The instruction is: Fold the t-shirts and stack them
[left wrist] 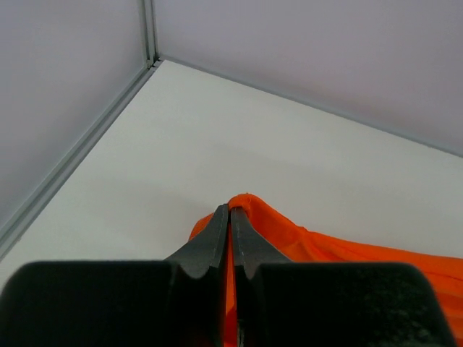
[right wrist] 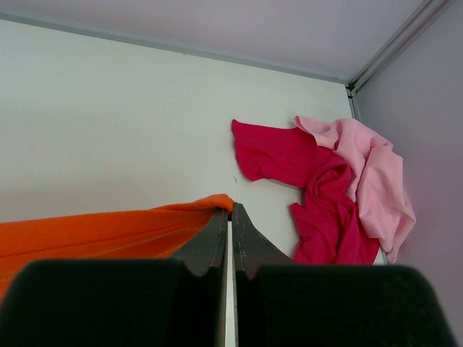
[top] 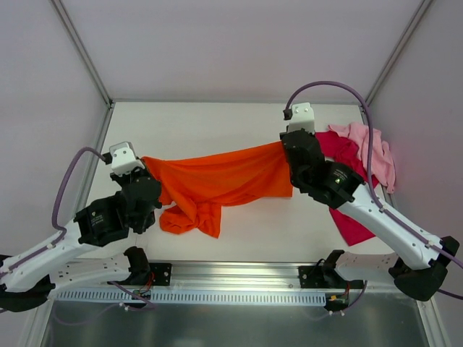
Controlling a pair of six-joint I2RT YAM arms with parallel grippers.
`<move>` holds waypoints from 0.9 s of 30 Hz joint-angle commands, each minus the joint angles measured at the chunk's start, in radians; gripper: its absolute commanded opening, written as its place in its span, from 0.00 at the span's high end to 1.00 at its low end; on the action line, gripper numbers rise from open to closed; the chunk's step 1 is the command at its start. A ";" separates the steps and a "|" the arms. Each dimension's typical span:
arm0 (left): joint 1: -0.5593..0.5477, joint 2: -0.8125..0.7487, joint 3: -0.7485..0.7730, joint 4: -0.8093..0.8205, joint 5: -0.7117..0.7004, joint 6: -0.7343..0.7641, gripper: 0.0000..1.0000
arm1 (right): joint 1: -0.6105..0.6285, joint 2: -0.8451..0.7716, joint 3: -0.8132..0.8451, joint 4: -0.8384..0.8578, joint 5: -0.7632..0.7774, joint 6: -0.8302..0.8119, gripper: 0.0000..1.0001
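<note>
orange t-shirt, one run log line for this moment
orange t-shirt: stretched between grippers | left gripper: shut on one end | right gripper: shut on other end | magenta t-shirt, pink t-shirt: crumpled together, far right corner

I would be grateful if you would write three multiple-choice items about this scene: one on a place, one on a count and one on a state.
1. Where does the pink t-shirt lie?
A. At the far right of the table, against the magenta-red t-shirt
B. At the near left edge
C. Folded in the middle

2. How many t-shirts are in view?
A. Two
B. Three
C. Four

3. What state is the orange t-shirt in?
A. Folded flat
B. Stacked on the pink one
C. Held stretched between the left gripper and the right gripper

Answers:
1 A: the pink cloth is bunched by the right wall, touching the magenta-red one.
2 B: one orange, one pink and one magenta-red show.
3 C: each gripper is shut on one end, and the cloth spans between them.
</note>
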 commanded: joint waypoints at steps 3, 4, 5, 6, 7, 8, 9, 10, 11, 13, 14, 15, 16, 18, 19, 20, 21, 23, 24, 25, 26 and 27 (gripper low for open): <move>0.104 0.041 -0.045 -0.006 0.159 -0.068 1.00 | 0.008 -0.040 -0.007 0.041 0.006 0.020 0.99; 0.124 0.030 -0.062 0.058 0.199 -0.031 1.00 | 0.010 -0.043 -0.006 0.038 0.007 0.021 0.99; 0.133 0.009 -0.071 0.092 0.221 -0.032 1.00 | 0.008 -0.047 -0.007 0.036 0.010 0.018 0.99; 0.135 0.003 -0.070 0.085 0.244 -0.044 1.00 | 0.010 -0.061 -0.010 0.035 0.013 0.015 0.99; 0.135 -0.005 -0.067 0.052 0.253 -0.083 1.00 | 0.010 -0.067 -0.018 0.036 0.020 0.006 0.99; 0.135 -0.008 -0.068 0.054 0.254 -0.081 1.00 | 0.011 -0.073 -0.023 0.042 0.024 -0.002 0.99; 0.135 -0.008 -0.068 0.048 0.251 -0.084 1.00 | 0.011 -0.083 -0.024 0.044 0.026 -0.005 0.99; 0.133 -0.005 -0.067 0.041 0.262 -0.092 1.00 | 0.011 -0.084 -0.024 0.042 0.023 -0.005 0.99; 0.129 -0.004 -0.065 0.004 0.268 -0.122 1.00 | 0.011 -0.084 -0.024 0.041 0.021 -0.007 0.99; 0.054 -0.004 -0.053 -0.080 0.194 -0.199 1.00 | 0.011 -0.083 -0.026 0.044 0.023 -0.007 0.99; 0.003 0.002 -0.047 -0.138 0.140 -0.313 1.00 | 0.011 -0.078 -0.030 0.047 0.023 -0.008 0.99; -0.046 0.009 -0.018 -0.311 0.094 -0.390 1.00 | 0.011 -0.076 -0.033 0.051 0.024 -0.010 0.99; -0.118 0.021 0.004 -0.429 0.065 -0.602 1.00 | 0.013 -0.067 -0.035 0.059 0.020 -0.010 0.99; -0.132 0.080 0.064 -0.699 0.057 -0.750 1.00 | 0.010 -0.058 -0.037 0.068 0.017 -0.002 0.99; -0.147 0.131 0.074 -0.779 0.057 -0.916 1.00 | 0.010 -0.049 -0.038 0.073 0.003 0.000 0.99; -0.158 0.154 0.079 -0.856 0.048 -1.008 1.00 | 0.010 -0.041 -0.037 0.077 0.006 0.003 0.99; -0.163 0.180 0.073 -0.951 0.050 -1.090 1.00 | 0.013 -0.037 -0.035 0.080 0.001 0.003 0.99; -0.163 0.206 0.035 -0.955 0.034 -1.132 1.00 | 0.013 -0.020 -0.035 0.087 0.000 0.001 0.99; -0.161 0.214 0.035 -0.955 0.029 -1.141 1.00 | 0.013 -0.015 -0.037 0.088 0.003 0.000 0.99; -0.163 0.217 0.036 -0.950 0.024 -1.140 1.00 | 0.011 -0.012 -0.037 0.090 0.004 -0.002 0.99; -0.163 0.228 0.042 -0.952 0.021 -1.137 1.00 | 0.011 -0.004 -0.037 0.093 0.004 -0.004 0.99; -0.161 0.233 0.059 -0.952 0.009 -1.129 1.00 | 0.014 -0.003 -0.037 0.093 0.007 -0.007 0.99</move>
